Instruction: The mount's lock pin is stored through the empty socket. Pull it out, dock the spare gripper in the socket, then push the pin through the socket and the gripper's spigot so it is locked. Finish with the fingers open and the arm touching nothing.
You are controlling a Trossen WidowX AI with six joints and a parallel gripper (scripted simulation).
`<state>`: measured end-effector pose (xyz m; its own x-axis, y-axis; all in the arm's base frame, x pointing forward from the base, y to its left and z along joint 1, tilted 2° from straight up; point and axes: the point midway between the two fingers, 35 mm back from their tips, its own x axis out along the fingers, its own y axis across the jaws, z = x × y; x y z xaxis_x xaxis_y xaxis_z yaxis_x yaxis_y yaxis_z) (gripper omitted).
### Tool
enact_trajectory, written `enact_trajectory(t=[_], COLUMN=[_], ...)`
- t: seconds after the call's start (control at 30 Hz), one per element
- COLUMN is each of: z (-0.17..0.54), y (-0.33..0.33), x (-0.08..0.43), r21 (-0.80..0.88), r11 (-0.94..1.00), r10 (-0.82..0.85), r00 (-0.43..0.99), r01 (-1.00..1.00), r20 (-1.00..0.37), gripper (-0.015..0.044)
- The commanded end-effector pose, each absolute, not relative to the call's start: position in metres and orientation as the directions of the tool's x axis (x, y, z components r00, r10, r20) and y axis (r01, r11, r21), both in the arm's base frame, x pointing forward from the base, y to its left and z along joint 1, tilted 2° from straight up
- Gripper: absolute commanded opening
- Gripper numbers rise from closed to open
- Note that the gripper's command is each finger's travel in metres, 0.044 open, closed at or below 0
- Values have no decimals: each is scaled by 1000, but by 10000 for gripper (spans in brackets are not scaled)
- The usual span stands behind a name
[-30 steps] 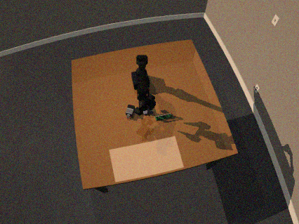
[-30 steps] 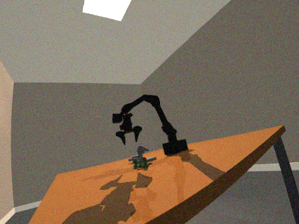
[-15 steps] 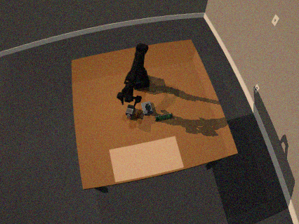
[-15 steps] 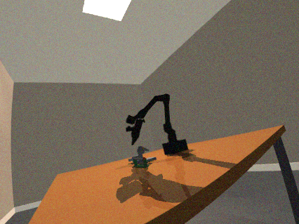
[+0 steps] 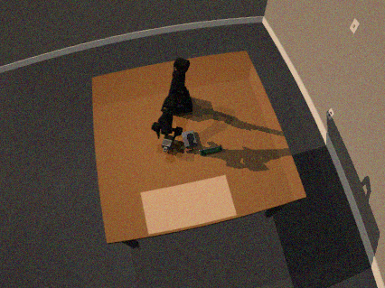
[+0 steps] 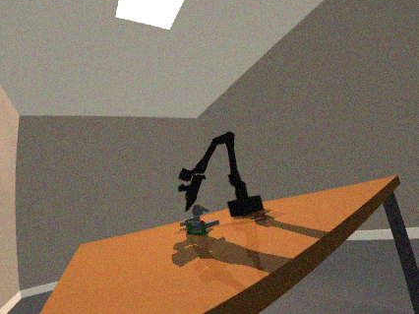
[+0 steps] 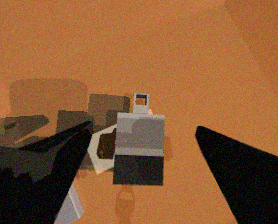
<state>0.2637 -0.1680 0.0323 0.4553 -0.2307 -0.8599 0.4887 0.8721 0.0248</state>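
The spare gripper, a grey and dark block, lies on the table. Its spigot has a square hole and points to the top of the wrist view. My gripper is open and empty above it, one finger on each side in the wrist view. The grey mount stands beside it, mostly hidden by a finger in the wrist view. The green holder lies beyond the mount; a thin pale line along it may be the lock pin, too small to tell.
A large pale reflection of the ceiling light lies at the table's front edge. The wooden table carries the arm's base at the back. Arm shadows fall across the table. In the exterior view the mount and the small parts overlap.
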Motion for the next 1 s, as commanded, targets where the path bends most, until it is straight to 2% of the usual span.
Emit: enact_trajectory(t=[0.0,0.97], z=[10,-34], y=[-165,-164], x=[260,262], r21=[23,23], r11=[869,869], r10=[-229,-229], r00=[442,442], r01=[494,494], r20=[-867,-867], gripper=[440,440])
